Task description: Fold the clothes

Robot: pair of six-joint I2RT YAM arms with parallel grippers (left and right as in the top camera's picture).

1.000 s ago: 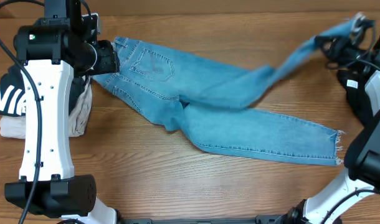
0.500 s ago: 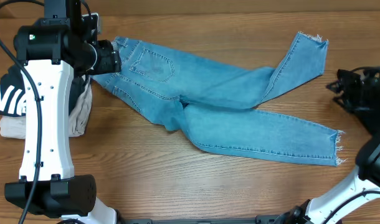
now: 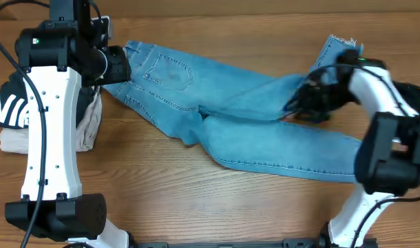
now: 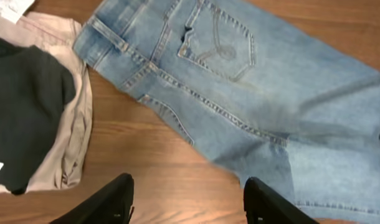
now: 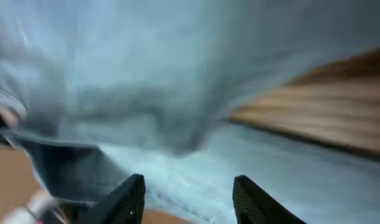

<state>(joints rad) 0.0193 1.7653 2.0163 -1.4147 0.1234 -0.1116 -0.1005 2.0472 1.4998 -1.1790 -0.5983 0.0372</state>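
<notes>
Light-blue jeans [image 3: 244, 103] lie spread over the wooden table, back pockets up. The waistband is at the upper left. One leg bends up to a frayed hem [image 3: 344, 43] at the upper right, and the other leg runs to the lower right. My left gripper [image 3: 117, 65] hovers by the waistband. In the left wrist view the left gripper [image 4: 189, 190] is open over bare wood beside the jeans [image 4: 240, 81]. My right gripper [image 3: 310, 100] hangs over where the two legs meet. The right wrist view is blurred and shows the right gripper [image 5: 190, 190] open over denim [image 5: 177, 81], holding nothing.
A pile of other garments sits at the left edge, behind my left arm: a black top with white letters [image 3: 9, 107] on a beige garment [image 3: 89, 127]. The same pile, black [image 4: 25, 118] over beige [image 4: 71, 143], shows in the left wrist view.
My right gripper has let go of the leg hem, and the leg has dropped onto the table. The right arm then swung left over the legs. The left arm stays put.
</notes>
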